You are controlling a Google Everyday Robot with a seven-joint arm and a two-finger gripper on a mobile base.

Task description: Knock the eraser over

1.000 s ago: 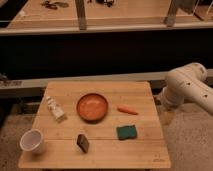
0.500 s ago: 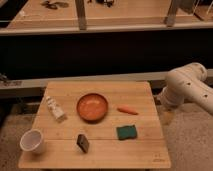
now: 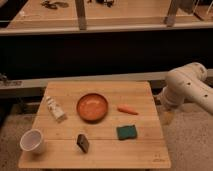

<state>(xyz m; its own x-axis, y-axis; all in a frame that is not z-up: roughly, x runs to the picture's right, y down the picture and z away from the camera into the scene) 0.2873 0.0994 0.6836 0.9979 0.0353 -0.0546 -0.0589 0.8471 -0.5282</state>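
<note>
1. I saw the eraser [image 3: 82, 142] on the table [image 3: 140, 95], camera-side of the bowl [image 3: 92, 106], slightly left, apparently upright.
2. Gripper [image 3: 168, 118] hung well right of the bowl, beside the table's right edge; I couldn't tell whether it was open or closed.
3. Carrot [image 3: 128, 110] lay just right of the bowl, sponge [image 3: 126, 132] front-right, bottle [image 3: 56, 109] left, cup [image 3: 32, 141] front-left.

**Nothing moved**

We see no change across the last second. The gripper [image 3: 167, 118] hangs just off the bench's [image 3: 142, 150] right edge, exactly where it was, and the arm [image 3: 187, 87] above it holds the same pose. The eraser [image 3: 82, 142], near the bench's front edge, has neither shifted nor tipped.
</note>
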